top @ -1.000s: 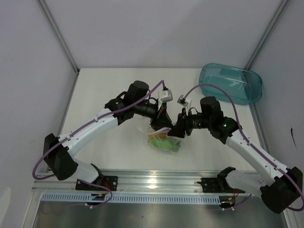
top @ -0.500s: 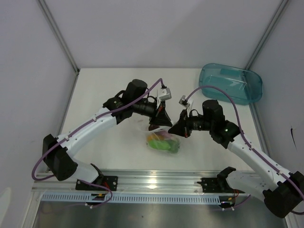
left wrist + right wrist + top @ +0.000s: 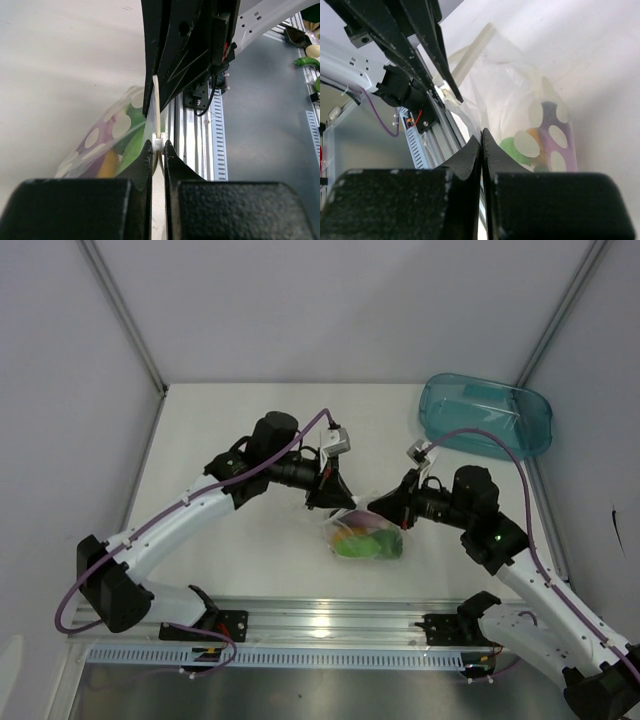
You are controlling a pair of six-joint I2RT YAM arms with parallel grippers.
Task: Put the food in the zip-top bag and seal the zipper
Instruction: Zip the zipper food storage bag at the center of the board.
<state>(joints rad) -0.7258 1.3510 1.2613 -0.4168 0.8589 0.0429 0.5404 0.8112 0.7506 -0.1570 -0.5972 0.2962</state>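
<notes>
Sealing step: food [image 3: 365, 543] looks all inside the zip-top bag [image 3: 385, 530]; full closure can't be confirmed.
Left arm: runs from the near-left base up to table [image 3: 220, 440] centre, wrist pitched down at the bag's left top corner.
Left gripper [image 3: 157, 142]: clamped tight on the zipper [image 3: 156, 102], pale strip visible between the tips.
Bag place: table centre, near side, top edge stretched between both grippers, belly bulging toward the near edge.
Food place: purple, orange and green pieces bunched in the bag's bottom.
Handling: light, thin, crinkly film, likely slippery; loaded bottom sags. Hold the stiffer zipper strip, not the film.
Right gripper [image 3: 481, 135]: fingers pressed together on the bag's top edge, right end.
Right arm: from the near-right base, elbow out right, wrist pointing left.
Teal tray [image 3: 490, 418]: far right, well apart.
</notes>
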